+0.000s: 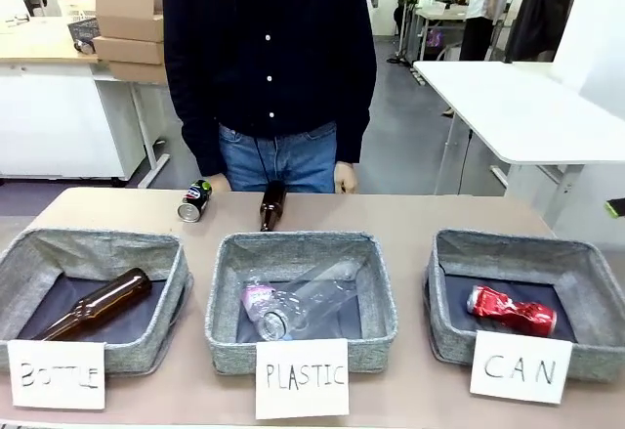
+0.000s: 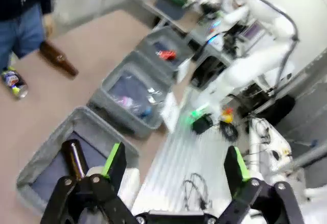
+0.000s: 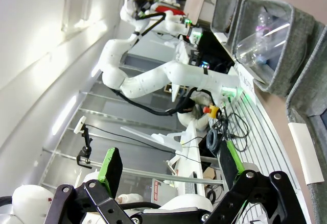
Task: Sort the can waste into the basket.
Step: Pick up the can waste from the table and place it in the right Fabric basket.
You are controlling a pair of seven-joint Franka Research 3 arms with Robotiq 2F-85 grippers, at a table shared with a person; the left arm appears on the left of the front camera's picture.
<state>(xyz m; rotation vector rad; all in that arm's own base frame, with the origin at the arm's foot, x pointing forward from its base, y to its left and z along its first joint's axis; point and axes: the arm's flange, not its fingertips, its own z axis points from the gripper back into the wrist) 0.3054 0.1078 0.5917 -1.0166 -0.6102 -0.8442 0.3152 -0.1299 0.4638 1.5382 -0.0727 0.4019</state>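
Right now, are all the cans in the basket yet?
Halfway. The red can lies in the CAN basket. Nothing is in hand: the left claw and right claw are both open and empty. The dark can is left, lying on the table beside a brown bottle, near the person.

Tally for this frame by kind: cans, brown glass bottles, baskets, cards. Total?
Cans: 2 (red can, dark can)
Brown glass bottles: 2 (basketed bottle, table bottle)
Baskets: 3 (BOTTLE basket, PLASTIC basket, CAN basket)
Cards: 3 (BOTTLE card, PLASTIC card, CAN card)
Total: 10
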